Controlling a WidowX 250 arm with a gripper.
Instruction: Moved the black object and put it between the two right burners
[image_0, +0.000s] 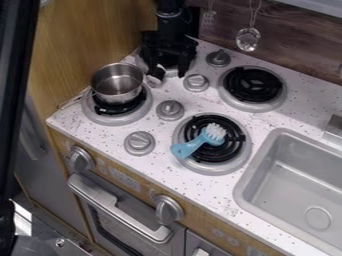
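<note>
Just short of 12 o'clock on a dial laid over the camera view, the black object (155, 76), marked by a pale band, lies between the steel pot (117, 84) and the gripper (167, 70). The gripper hangs at 12 o'clock, its fingers spread apart with no hold evident; whether the finger nearer 9 o'clock touches the object cannot be told. The step in hand is judged to be the grasp. Best practice: centre the object between the fingers, descend beside it without pressing it toward the pot, close evenly, and lift straight up before travelling. The carry then runs toward 3 o'clock, above the silver knob (196, 82), to the strip of speckled counter between the far right burner (252, 87), at 2 o'clock, and the near right burner (212, 144), at 4 o'clock. That strip is narrow, so a low, slow release is advised, lest the object tip onto a burner rim or nudge the blue brush (194, 145) resting across the near coil. Lettering: no brand or label is legible; the small marks on the oven's front panel (125, 178), toward 8 o'clock, cannot be read.
</note>
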